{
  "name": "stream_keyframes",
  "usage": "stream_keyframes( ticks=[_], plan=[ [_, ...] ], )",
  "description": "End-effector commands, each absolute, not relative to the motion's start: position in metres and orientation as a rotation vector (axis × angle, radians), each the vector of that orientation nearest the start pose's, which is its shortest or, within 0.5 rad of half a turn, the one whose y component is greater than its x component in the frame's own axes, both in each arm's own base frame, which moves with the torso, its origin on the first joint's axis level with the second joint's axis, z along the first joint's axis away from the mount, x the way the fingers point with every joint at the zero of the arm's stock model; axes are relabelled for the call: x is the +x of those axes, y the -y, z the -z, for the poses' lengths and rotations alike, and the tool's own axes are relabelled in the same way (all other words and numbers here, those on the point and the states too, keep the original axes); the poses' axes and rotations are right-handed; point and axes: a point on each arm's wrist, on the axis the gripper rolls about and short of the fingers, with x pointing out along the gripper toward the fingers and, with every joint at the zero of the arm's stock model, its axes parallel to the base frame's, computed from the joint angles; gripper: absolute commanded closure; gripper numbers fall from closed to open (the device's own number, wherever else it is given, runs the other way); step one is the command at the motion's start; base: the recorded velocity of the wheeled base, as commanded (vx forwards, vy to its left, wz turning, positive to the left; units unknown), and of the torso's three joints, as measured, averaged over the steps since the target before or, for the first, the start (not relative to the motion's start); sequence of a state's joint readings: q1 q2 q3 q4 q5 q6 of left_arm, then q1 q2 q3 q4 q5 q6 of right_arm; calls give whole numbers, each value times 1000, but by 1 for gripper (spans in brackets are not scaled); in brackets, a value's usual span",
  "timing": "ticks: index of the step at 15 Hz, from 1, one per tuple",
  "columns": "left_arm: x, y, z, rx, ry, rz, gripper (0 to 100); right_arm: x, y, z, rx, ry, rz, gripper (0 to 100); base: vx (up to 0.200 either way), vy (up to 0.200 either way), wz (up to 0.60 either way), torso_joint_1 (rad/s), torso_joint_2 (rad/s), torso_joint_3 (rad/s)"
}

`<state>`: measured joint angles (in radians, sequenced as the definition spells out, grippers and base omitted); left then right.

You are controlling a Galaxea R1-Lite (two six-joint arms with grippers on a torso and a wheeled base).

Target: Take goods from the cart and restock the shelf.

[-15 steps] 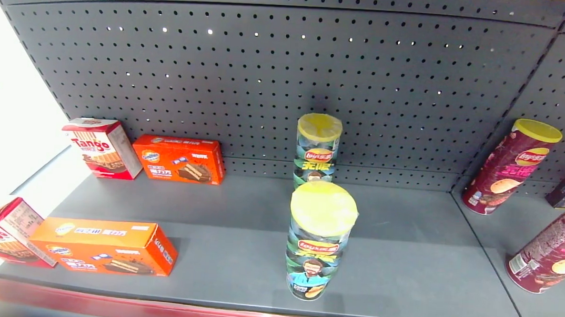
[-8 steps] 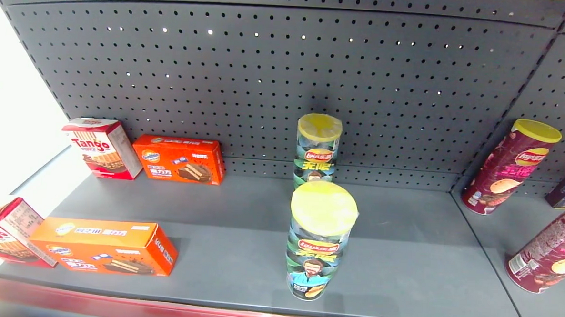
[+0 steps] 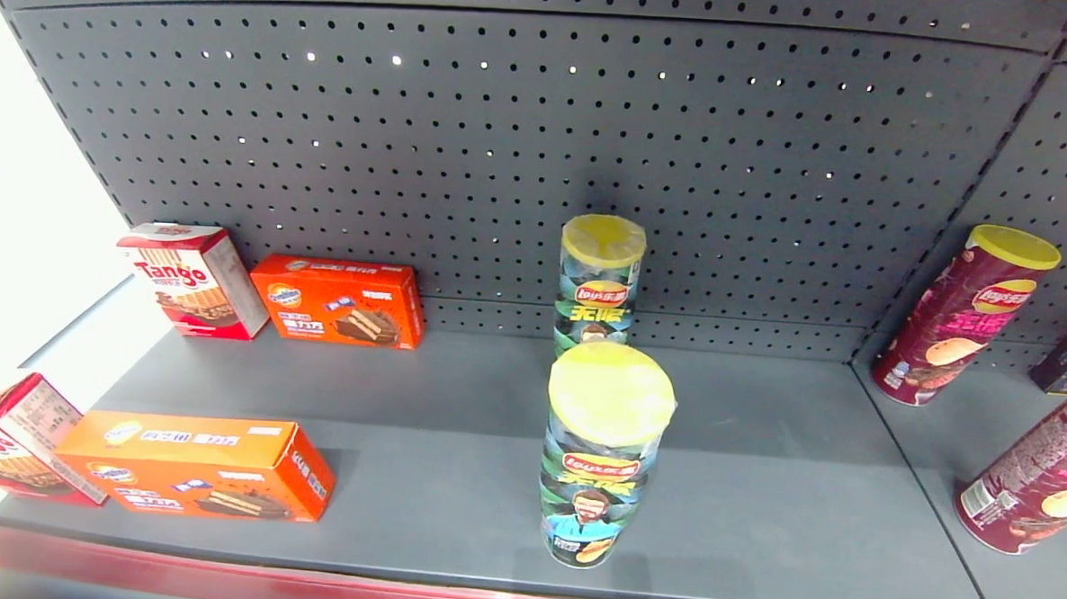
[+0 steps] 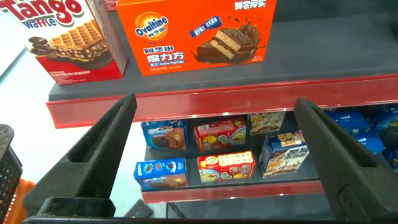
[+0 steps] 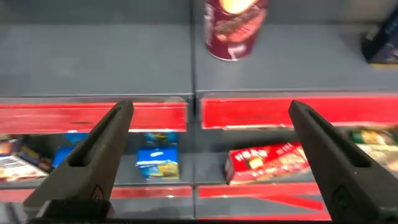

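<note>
Head view looks down on the grey shelf (image 3: 759, 489). One green chip can (image 3: 603, 456) stands upright near the middle of the front edge, and a second green can (image 3: 599, 280) stands straight behind it against the pegboard back. At the front left corner lies an orange biscuit box (image 3: 198, 465) with a wafer box (image 3: 14, 443) just beside it on the outside. Another wafer box (image 3: 194, 277) and another orange box (image 3: 340, 300) sit side by side along the back edge. In the next bay, past the right edge, are two maroon chip cans (image 3: 965, 314).

From the left wrist, the left gripper (image 4: 214, 162) hangs in front of and below the shelf's red front lip (image 4: 249, 99), its jaws spread wide with nothing between them. The front orange box (image 4: 196, 34) and wafer box (image 4: 68, 37) sit above the lip, apart from the jaws.

The right gripper (image 5: 211, 162) is likewise low before the red lip, jaws released and empty. A maroon can (image 5: 235, 28) stands on the shelf beyond them, well apart.
</note>
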<state>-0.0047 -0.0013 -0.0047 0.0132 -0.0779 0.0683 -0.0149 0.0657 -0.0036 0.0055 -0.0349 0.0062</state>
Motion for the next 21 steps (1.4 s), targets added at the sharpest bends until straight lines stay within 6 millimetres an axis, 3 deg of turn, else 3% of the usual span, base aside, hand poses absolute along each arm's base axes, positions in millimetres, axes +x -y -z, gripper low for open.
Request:
stream_keyframes(
  ticks=[1, 21],
  plan=[
    [-23, 2, -75, 66, -5, 83, 0, -22, 0, -76, 25, -7, 17, 0, 0, 0, 0, 0, 0, 0],
    [-23, 2, -75, 66, -5, 82, 0, -22, 0, -76, 9, -6, 25, 0, -10, 0, -30, 0, 1, 0]
  ],
)
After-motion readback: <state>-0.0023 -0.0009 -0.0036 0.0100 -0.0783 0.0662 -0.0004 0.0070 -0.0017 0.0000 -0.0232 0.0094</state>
